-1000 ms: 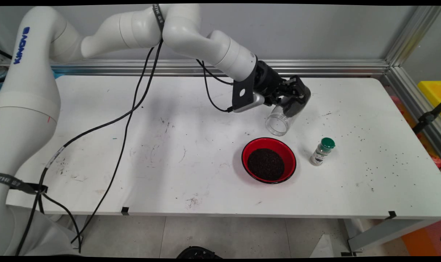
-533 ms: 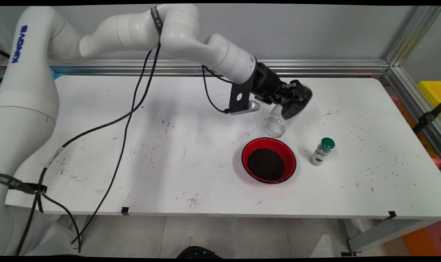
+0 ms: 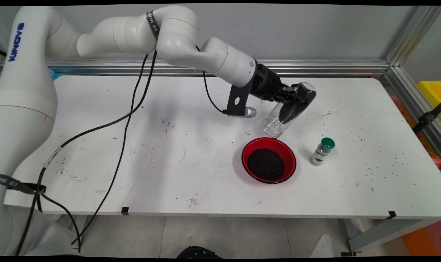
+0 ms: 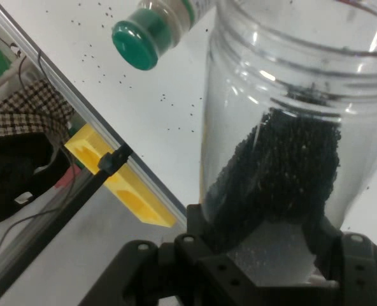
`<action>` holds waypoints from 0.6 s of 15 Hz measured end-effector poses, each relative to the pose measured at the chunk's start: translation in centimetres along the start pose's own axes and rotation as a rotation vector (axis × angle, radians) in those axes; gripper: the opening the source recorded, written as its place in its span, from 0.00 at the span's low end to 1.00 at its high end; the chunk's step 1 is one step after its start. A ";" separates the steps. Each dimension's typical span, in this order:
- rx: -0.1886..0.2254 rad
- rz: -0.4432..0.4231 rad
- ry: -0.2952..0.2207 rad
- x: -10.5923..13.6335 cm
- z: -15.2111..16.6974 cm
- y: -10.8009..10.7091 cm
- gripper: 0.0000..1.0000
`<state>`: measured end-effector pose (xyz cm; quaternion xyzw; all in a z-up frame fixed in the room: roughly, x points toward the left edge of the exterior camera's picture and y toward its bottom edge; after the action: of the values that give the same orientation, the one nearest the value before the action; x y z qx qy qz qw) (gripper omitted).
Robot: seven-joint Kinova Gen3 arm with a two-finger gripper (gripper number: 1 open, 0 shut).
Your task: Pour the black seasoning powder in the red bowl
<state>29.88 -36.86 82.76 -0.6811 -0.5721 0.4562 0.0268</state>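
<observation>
Tilting further than a second ago, the jar (image 3: pixel 287 111) in my end effector (image 3: pixel 297 97) is clamped tight, mouth down just above the bowl (image 3: pixel 269 159) on the surface (image 3: pixel 169 145); grains remain inside.

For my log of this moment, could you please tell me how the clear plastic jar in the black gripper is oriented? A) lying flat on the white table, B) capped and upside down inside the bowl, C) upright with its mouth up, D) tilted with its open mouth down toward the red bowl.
D: the clear plastic jar, gripped by the black gripper, slants with its open mouth lowest, just above the red bowl of dark grains.
</observation>
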 end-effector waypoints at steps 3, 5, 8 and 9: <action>0.002 0.037 -0.014 0.2 -0.1 -0.3 0.00; 0.005 0.064 -0.025 0.3 -0.2 -0.5 0.00; 0.007 0.095 -0.040 0.5 -0.4 -0.7 0.00; 0.008 0.104 -0.044 0.5 -0.5 -0.8 0.00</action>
<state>29.56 -35.96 83.18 -0.6994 -0.5346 0.4743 -0.0069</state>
